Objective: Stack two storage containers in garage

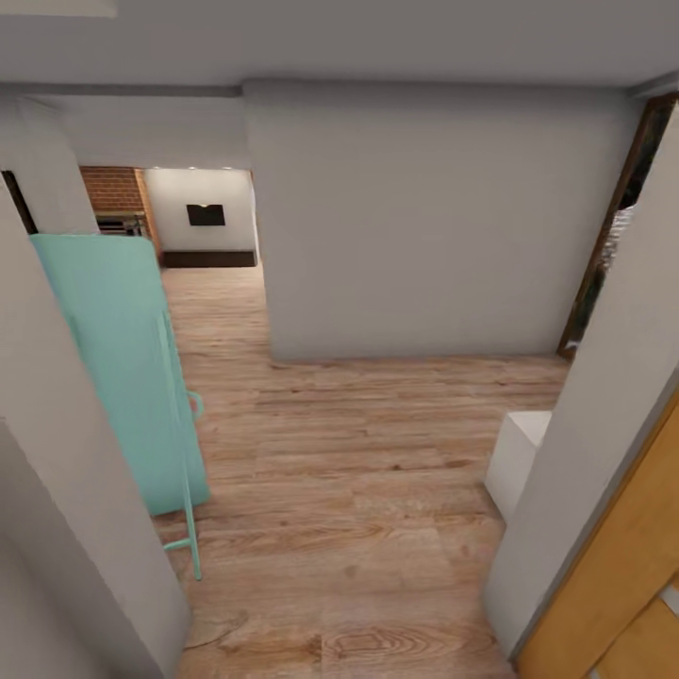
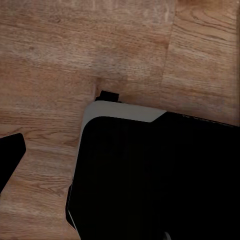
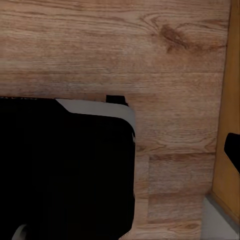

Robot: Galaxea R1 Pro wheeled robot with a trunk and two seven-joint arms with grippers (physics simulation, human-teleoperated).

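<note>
the robot looks to be on its way through a hall, so no orange-red bin is in sight and how it lies to the grippers can't be told; light wood plank floor (image 1: 358, 490) runs ahead past a tall mint green ironing board on the left and a plain grey wall (image 1: 434, 217) far ahead; both wrist views look down at floor and the robot's dark base (image 2: 150, 175); i cannot tell if the grippers are open or closed.

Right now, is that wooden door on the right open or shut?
Open: the wooden door angles away from the grey wall into the passage over the wood plank floor.
</note>
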